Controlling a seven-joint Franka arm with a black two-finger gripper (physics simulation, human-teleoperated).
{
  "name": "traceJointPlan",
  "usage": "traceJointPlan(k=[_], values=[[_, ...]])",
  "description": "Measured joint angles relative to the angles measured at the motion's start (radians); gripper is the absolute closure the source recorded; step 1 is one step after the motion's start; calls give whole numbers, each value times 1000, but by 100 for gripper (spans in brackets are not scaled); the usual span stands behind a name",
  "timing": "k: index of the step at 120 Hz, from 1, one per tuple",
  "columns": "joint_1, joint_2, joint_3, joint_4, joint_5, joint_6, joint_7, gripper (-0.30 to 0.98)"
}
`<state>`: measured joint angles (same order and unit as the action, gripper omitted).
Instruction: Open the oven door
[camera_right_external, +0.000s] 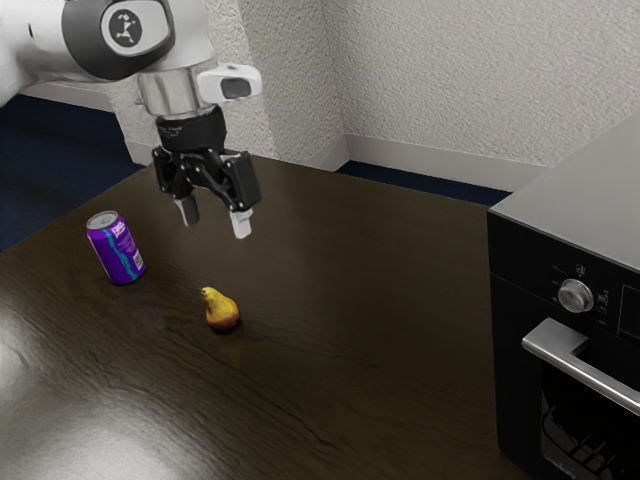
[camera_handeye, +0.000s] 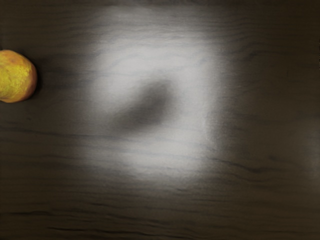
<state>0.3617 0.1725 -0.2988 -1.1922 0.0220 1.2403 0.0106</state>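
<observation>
Black and bare, our gripper (camera_right_external: 215, 217) hangs above the table (camera_right_external: 350, 400), its fingers (camera_right_external: 241, 222) spread wide with nothing between them, presumably ready to take a handle; the pear (camera_right_external: 222, 312) lies near, the purple can (camera_right_external: 117, 248) stands farther off, both likely just bystanders; well apart, toward the exterior view's right, the oven (camera_right_external: 590, 200) has its door (camera_right_external: 572, 430) apparently shut, the metal handle (camera_right_external: 590, 372) jutting out for pulling; the exterior view gives us can, oven and finger spread; the wrist view adds a pale glare (camera_handeye: 185, 150) around a dark smudge (camera_handeye: 150, 107), perhaps our own reflection.
</observation>
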Motion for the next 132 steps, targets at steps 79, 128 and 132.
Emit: traceJointPlan(k=[79,128,132], values=[[-132,-269,-747,-114,-110,395,947,0],[-175,-76,-764,-175,112,549,1312,0],[-175,-85,-762,-198,119,566,1331,0]])
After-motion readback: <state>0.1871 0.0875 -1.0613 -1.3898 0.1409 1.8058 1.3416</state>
